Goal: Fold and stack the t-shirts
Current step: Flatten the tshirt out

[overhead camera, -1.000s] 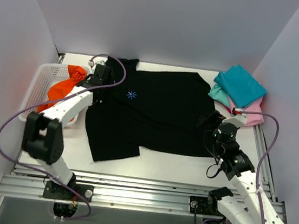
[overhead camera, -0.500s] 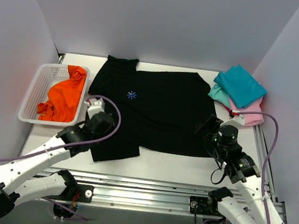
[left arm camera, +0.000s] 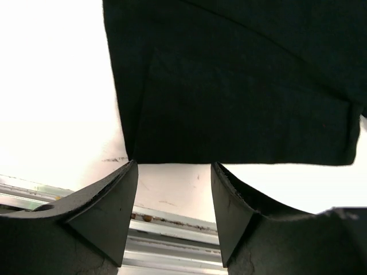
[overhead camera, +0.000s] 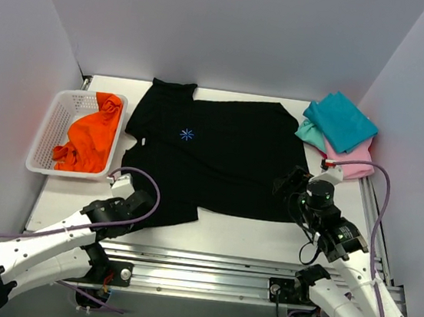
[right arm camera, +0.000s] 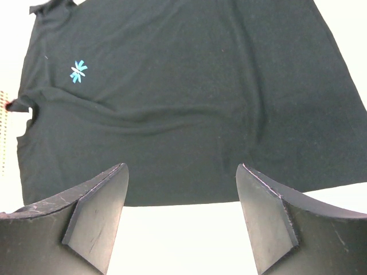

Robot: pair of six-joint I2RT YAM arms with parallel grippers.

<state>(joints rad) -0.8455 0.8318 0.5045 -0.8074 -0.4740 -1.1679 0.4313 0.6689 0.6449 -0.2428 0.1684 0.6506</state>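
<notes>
A flat white tabletop (overhead camera: 227, 226) is enclosed by plain pale lilac-grey wall panels (overhead camera: 228, 29) along its far, left and right edges. Silver aluminium rails (overhead camera: 198, 269) run along the near edge.

Black t-shirt (overhead camera: 220, 152) of matt, softly creased cloth. Left of it, basket (overhead camera: 45, 130) of white plastic mesh. Right of it, teal t-shirt (overhead camera: 342, 120) and pink t-shirt (overhead camera: 357, 165), smooth cloth. Under it, worktop (overhead camera: 250, 229) smooth matt white. Near one sleeve, left hand (left arm camera: 174, 166) scuffed matt black.

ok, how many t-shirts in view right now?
4: black shirt spread mid-table; orange shirt bunched in the white basket, left; teal shirt folded on the pink shirt, far right. More may be hidden beneath them.
</notes>
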